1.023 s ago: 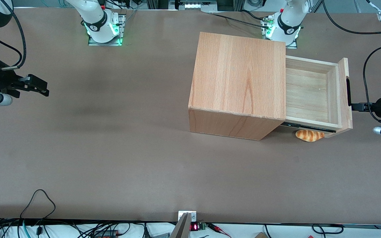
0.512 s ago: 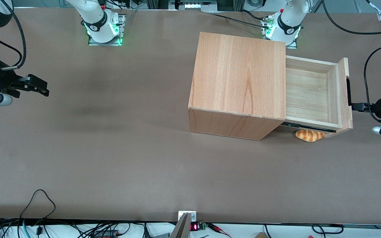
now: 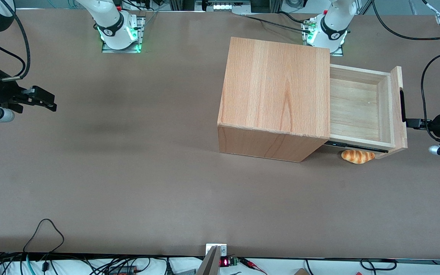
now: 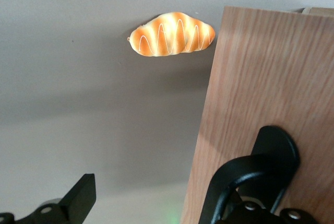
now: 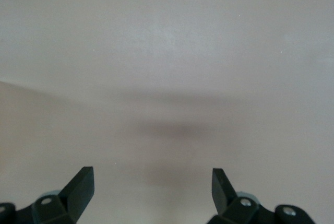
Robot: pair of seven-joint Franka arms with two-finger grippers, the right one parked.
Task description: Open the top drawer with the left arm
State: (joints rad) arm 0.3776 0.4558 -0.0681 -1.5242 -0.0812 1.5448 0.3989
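No readable text, labels or numbers anywhere.

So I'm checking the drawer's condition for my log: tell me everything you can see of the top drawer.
The top drawer is a shallow light-wood box with a pale plank floor and nothing in it. It stands pulled well out of the wooden cabinet, toward the working arm's end of the table. Its taller front panel carries a long black slot handle, where the left arm's end effector has a finger hooked. A dark runner shows under its near side.
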